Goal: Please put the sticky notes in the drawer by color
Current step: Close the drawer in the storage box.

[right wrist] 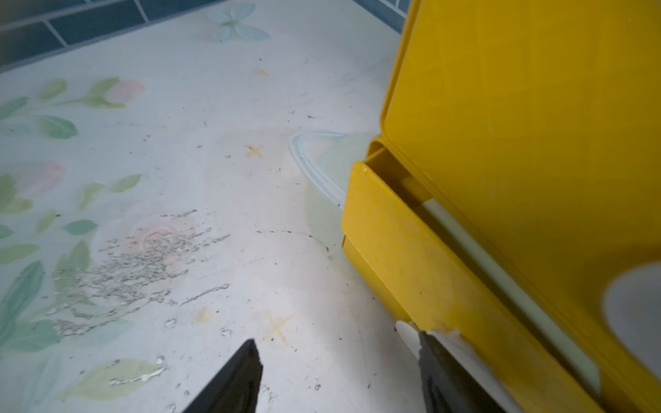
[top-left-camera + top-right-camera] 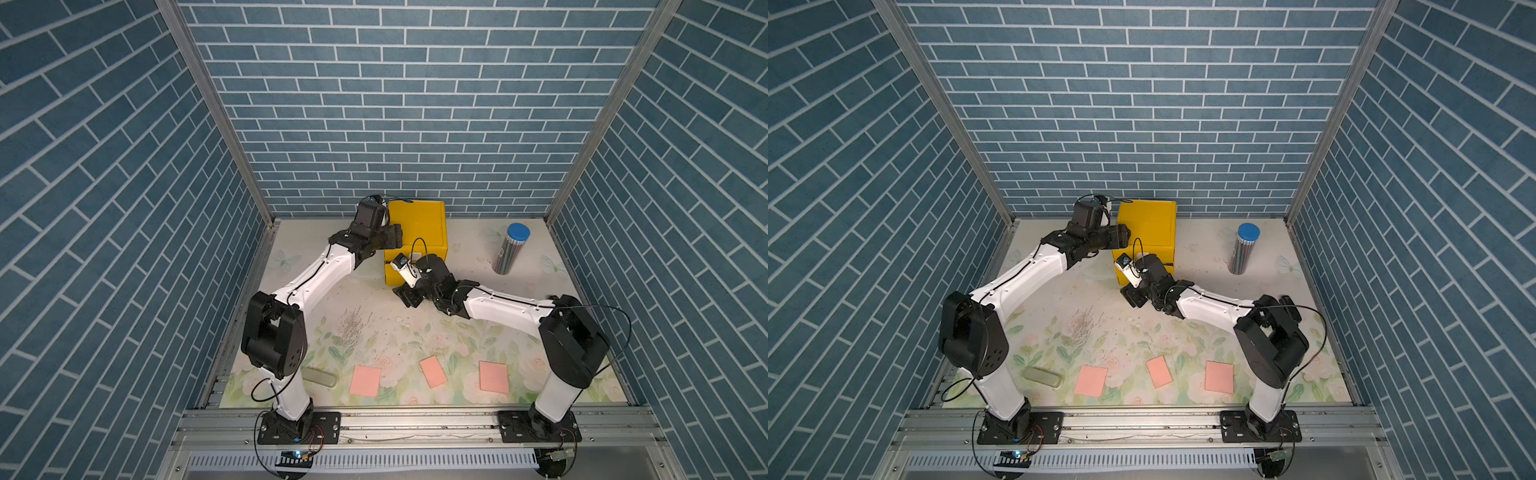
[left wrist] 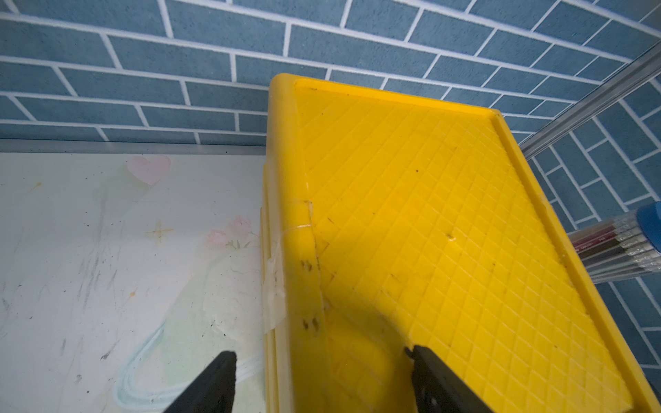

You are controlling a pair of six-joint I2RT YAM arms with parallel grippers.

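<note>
While the small bright yellow plastic drawer cabinet (image 2: 417,226) stands at the back of the flowered table (image 2: 415,332), three salmon pink paper sticky notes (image 2: 365,380) lie flat near the table's front edge, well apart from the cabinet; the left gripper (image 3: 322,379) has its jaws apart, astride one top edge of the cabinet; the right gripper (image 1: 336,379) — jaws also apart — sets one finger (image 1: 443,372) against the white tab handle (image 1: 407,334) of a drawer (image 1: 411,257) that stands slightly out.
</note>
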